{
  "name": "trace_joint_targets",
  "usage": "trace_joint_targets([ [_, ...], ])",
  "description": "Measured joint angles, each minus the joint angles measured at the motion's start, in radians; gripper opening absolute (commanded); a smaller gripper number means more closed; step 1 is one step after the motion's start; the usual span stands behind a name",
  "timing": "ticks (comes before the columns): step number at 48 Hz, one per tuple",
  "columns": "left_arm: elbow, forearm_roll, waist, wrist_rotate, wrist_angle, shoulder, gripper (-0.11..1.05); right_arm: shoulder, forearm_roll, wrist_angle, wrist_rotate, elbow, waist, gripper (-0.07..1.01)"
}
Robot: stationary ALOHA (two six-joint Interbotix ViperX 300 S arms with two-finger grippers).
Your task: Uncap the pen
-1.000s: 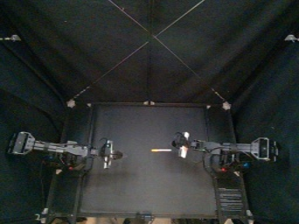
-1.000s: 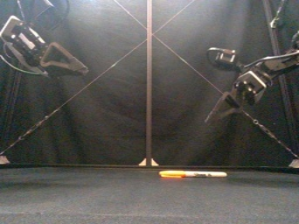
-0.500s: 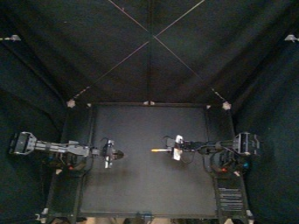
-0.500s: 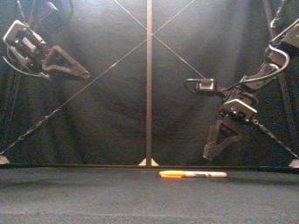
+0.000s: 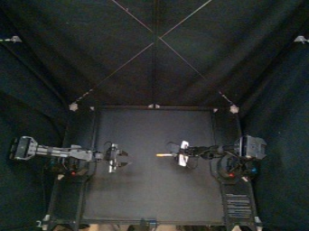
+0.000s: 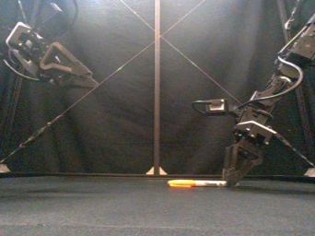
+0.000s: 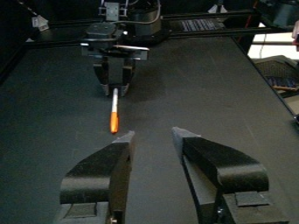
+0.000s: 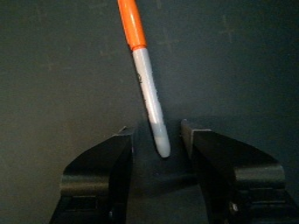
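A marker pen [image 6: 204, 183] lies flat near the middle of the table, its orange cap [image 6: 181, 183] toward the left and its white barrel [image 6: 215, 183] toward the right. My right gripper [image 8: 163, 131] is down at the table, open, with its jaws on either side of the barrel's [image 8: 149, 87] tail end and a gap on each side. The cap [image 8: 128, 22] points away from it. My left gripper [image 7: 152, 133] is open and holds nothing. It hangs above the table to the left of the pen [image 7: 114, 112] and faces the cap end.
The black table [image 5: 139, 194] carries only the pen [image 5: 168, 156]. My left gripper [image 5: 117, 159] and right gripper [image 5: 183, 155] face each other along the pen's line. The left arm [image 6: 43, 55] stays high at the left.
The right arm has come down from high on the right to the pen's tail and its jaws have opened. The left gripper has opened too.
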Motion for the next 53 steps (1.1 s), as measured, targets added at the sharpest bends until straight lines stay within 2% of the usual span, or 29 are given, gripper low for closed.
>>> trace_joint_targets([
  [2,-0.003,-0.002,0.006,0.0031,0.000,-0.002,0.79,0.003,0.003,0.002,0.000,-0.002,0.002,0.69],
  [4,-0.005,-0.006,0.011,0.0000,-0.003,0.000,0.79,0.005,0.006,0.002,0.000,-0.002,0.002,0.65],
  [12,-0.006,-0.043,0.034,0.0000,-0.029,0.000,0.79,0.008,0.006,0.002,0.002,-0.005,0.009,0.52],
  [13,-0.006,-0.051,0.035,-0.0015,-0.034,0.000,0.79,0.006,0.006,0.002,0.000,-0.006,0.009,0.51],
  [17,-0.006,-0.081,0.044,0.0015,-0.051,0.002,0.79,-0.003,0.005,0.005,-0.003,-0.014,0.015,0.50],
  [28,-0.012,-0.156,0.046,0.0000,-0.110,0.014,0.79,-0.118,-0.025,0.005,-0.009,-0.089,0.032,0.50],
  [34,-0.029,-0.166,0.044,0.0000,-0.120,0.041,0.79,-0.166,-0.067,0.005,-0.012,-0.132,0.044,0.50],
  [37,-0.041,-0.166,0.044,0.0000,-0.121,0.061,0.79,-0.176,-0.083,0.005,-0.003,-0.150,0.051,0.50],
  [40,-0.058,-0.166,0.044,0.0015,-0.121,0.086,0.79,-0.179,-0.100,0.005,-0.011,-0.170,0.060,0.50],
  [53,-0.115,-0.166,0.044,0.0015,-0.123,0.183,0.79,-0.179,-0.138,0.005,-0.011,-0.219,0.107,0.50],
])
